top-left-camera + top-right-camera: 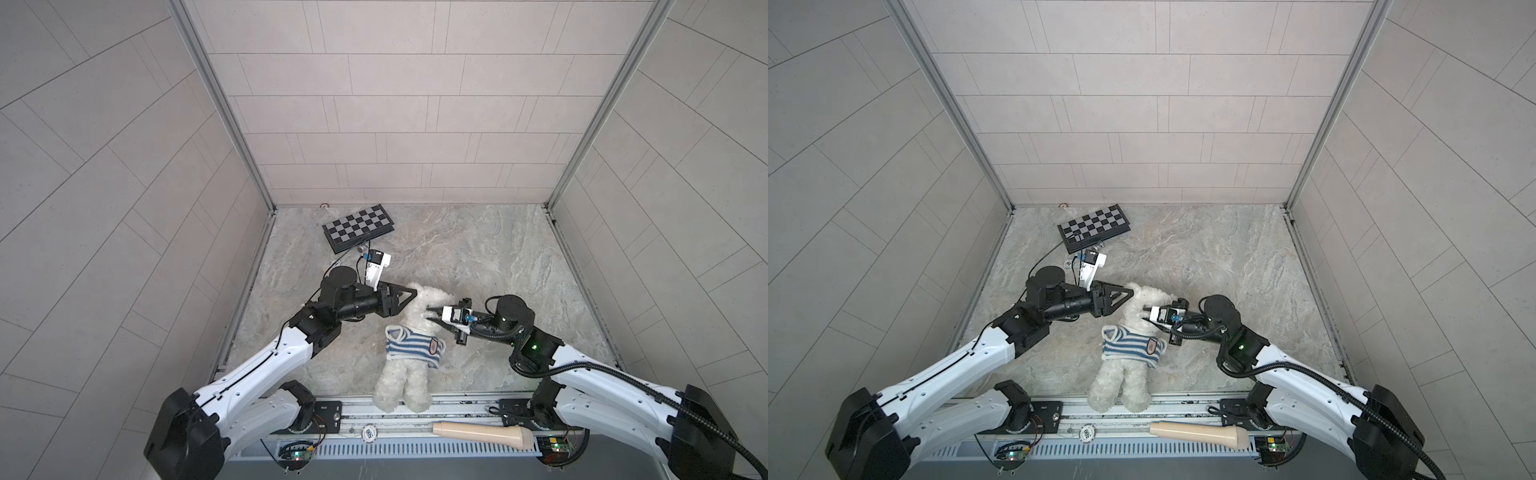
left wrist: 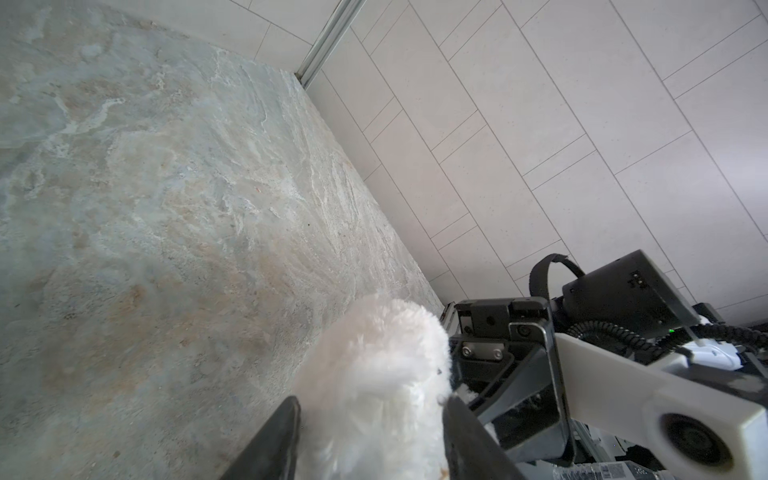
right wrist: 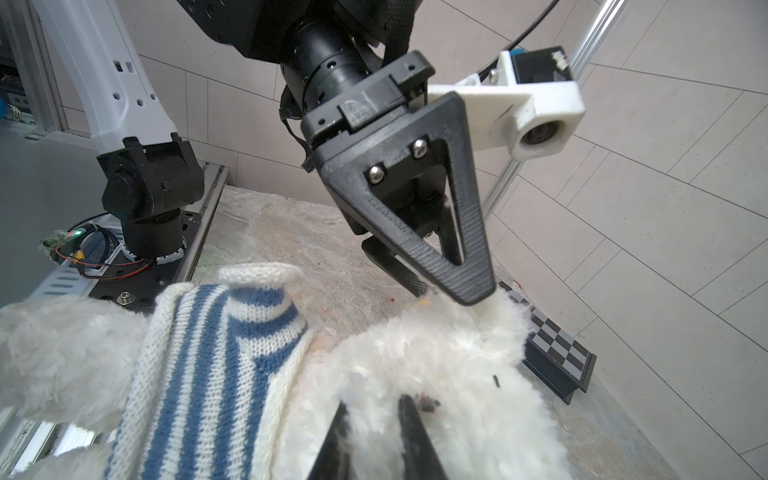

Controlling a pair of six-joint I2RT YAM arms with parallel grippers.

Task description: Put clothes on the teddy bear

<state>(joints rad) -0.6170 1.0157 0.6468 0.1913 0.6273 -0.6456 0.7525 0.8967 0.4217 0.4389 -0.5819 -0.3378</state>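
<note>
The white fluffy teddy bear (image 1: 401, 382) (image 1: 1121, 386) lies on its back, legs over the table's front edge and head toward the back. A blue-and-white striped shirt (image 1: 411, 347) (image 1: 1129, 347) (image 3: 199, 353) sits round its torso. My left gripper (image 1: 413, 296) (image 1: 1131, 293) (image 2: 372, 401) reaches in from the left, its fingers pressing both sides of the fluffy ear. My right gripper (image 1: 428, 313) (image 1: 1145, 313) (image 3: 374, 403) comes from the right and is shut on face fur beside the dark nose.
A folded chessboard (image 1: 359, 226) (image 1: 1094, 226) lies at the back left, behind the left arm. A beige tapered cylinder (image 1: 482, 434) rests on the front rail below the bear's legs. Tiled walls close in the table on three sides.
</note>
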